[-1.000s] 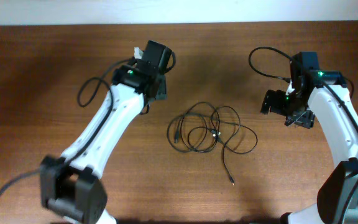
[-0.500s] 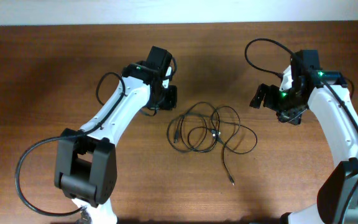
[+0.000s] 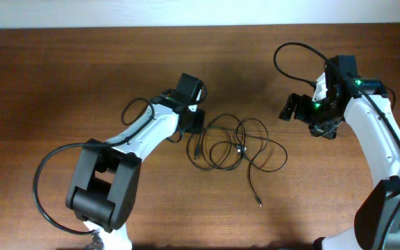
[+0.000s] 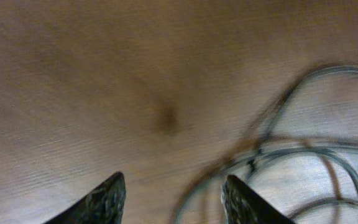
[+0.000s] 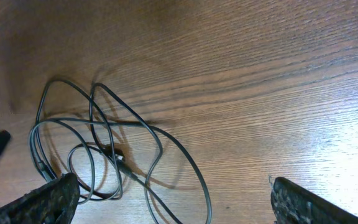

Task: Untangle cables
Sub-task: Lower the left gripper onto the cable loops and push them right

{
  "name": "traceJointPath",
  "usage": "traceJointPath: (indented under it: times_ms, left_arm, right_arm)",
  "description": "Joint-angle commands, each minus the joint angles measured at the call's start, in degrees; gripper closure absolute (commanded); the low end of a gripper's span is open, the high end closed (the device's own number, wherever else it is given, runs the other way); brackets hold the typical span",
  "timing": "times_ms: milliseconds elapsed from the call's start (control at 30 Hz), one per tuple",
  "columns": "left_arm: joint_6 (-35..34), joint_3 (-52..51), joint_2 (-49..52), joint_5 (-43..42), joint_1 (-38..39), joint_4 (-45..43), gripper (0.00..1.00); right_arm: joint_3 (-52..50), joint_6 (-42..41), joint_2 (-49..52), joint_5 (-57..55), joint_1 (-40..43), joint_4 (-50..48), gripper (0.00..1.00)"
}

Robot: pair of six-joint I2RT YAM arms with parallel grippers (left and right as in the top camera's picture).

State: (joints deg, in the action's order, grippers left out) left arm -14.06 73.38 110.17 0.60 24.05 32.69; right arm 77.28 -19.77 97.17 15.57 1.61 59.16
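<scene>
Overhead view: the cables lie in one loose tangle on the wood table, about centre frame and a little below the middle. There are several overlapping loops. One strand trails off to the lower right and ends in a small plug. All of it lies flat on the wood, none lifted.

Left gripper: just beside the upper-left loop of the tangle, left of centre. In the left wrist view its two dark fingertips show at the bottom edge. They stand partly apart, with a cable strand showing in the gap. Blurred strands fill the right half of that view. One curves up from the bottom edge close to the right-hand tip, and I cannot tell whether it touches. Nothing is gripped.

Right gripper: upper right of the overhead frame, well apart from the tangle and pointing toward frame left. In the right wrist view the fingers sit in the two lower corners, spread wide and holding nothing. The tangle lies in the left half of that view, over toward the left-hand finger. A small connector sits among the loops. The right half of that view is plain wood grain.
</scene>
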Motion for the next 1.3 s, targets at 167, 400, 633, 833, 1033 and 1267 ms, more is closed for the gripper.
traceJointPath:
  times_ms: [167, 400, 633, 833, 1033, 1267]
  left_arm:
    - [0.4, -0.6, 0.4, 3.3, -1.4, -0.5, 0.45]
    - [0.4, -0.6, 0.4, 1.4, -1.4, -0.2, 0.45]
    - [0.5, -0.6, 0.4, 1.3, -1.4, -0.3, 0.42]
    - [0.5, -0.6, 0.4, -0.8, -1.4, -0.5, 0.40]
    - [0.5, -0.6, 0.4, -0.9, -1.4, -0.3, 0.40]
    - [7.7, 2.4, -6.5, -11.0, -1.3, 6.3, 0.23]
  right_arm:
    - [-0.3, -0.6, -0.8, 0.3, -0.2, 0.0, 0.02]
    - [-0.3, -0.6, -0.8, 0.3, -0.2, 0.0, 0.02]
    - [-0.3, -0.6, -0.8, 0.3, -0.2, 0.0, 0.01]
    - [-0.3, -0.6, -0.8, 0.3, -0.2, 0.0, 0.01]
    - [-0.3, -0.6, -0.8, 0.3, -0.2, 0.0, 0.01]
    - [-0.3, -0.6, -0.8, 0.3, -0.2, 0.0, 0.02]
